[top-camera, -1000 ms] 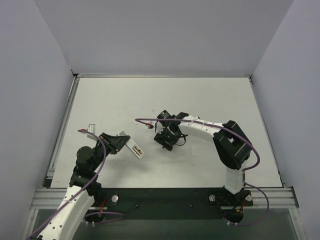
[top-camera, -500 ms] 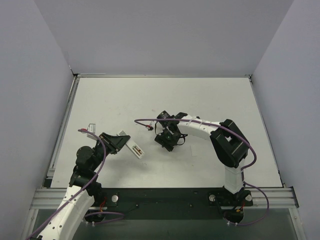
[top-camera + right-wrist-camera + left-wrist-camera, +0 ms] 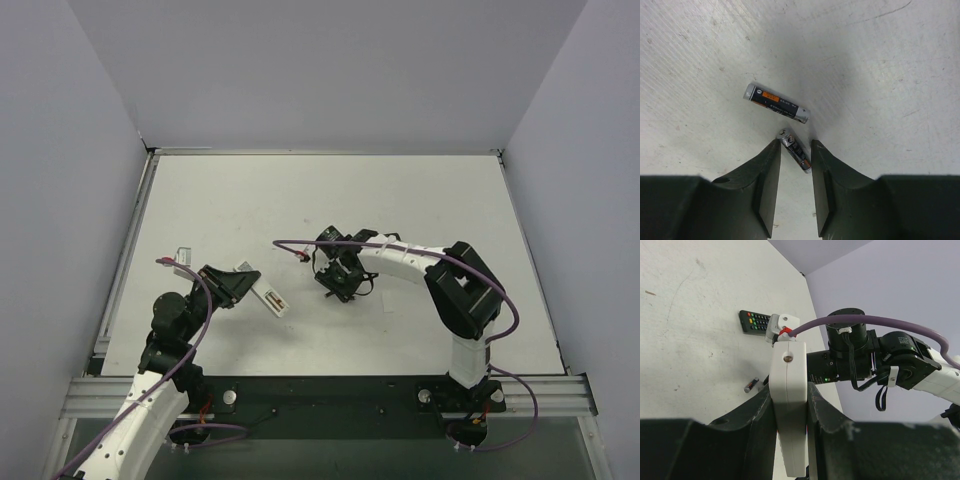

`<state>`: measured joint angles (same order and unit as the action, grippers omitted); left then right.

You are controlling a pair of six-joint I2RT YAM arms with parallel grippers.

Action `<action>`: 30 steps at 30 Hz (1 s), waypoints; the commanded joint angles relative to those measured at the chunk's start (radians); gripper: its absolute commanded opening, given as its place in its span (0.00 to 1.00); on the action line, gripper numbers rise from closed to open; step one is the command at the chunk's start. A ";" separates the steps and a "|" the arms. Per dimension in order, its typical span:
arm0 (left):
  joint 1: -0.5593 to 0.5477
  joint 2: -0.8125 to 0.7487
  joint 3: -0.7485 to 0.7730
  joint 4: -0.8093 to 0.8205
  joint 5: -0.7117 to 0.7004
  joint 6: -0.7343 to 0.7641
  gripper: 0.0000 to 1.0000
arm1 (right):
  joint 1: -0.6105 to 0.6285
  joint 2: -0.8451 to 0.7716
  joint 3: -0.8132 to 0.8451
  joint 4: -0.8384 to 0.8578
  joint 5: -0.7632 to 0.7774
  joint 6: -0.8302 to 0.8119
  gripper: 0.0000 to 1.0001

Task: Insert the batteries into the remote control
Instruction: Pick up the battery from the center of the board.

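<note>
My left gripper is shut on the white remote control, holding it by its long edges above the table; in the top view the remote control juts right from the left gripper. My right gripper points down at the table, open by a narrow gap. One battery lies slantwise between its fingertips, on the table, its ends close to both. The other battery lies just beyond. The right gripper hides both batteries from above.
A black many-buttoned remote lies on the table behind the right wrist. A small white camera sits on the left wrist. Grey walls enclose the white table on three sides.
The right gripper's jaws have narrowed around the battery, and its wrist has shifted slightly. The left arm and the remote control have stayed still.
</note>
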<state>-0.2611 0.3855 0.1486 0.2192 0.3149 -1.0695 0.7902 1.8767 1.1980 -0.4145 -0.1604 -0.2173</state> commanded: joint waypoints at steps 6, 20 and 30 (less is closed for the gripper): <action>-0.004 -0.002 0.025 0.046 0.009 -0.006 0.00 | 0.056 -0.002 -0.032 -0.032 0.045 0.065 0.21; -0.006 0.018 0.022 0.072 0.021 -0.010 0.00 | 0.109 -0.019 -0.054 -0.023 0.104 0.102 0.07; -0.006 0.096 -0.026 0.298 0.084 -0.035 0.00 | 0.150 -0.361 -0.095 0.063 0.157 0.260 0.00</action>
<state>-0.2642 0.4492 0.1257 0.3351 0.3561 -1.0863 0.9161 1.6958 1.0958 -0.3920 -0.0574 -0.0517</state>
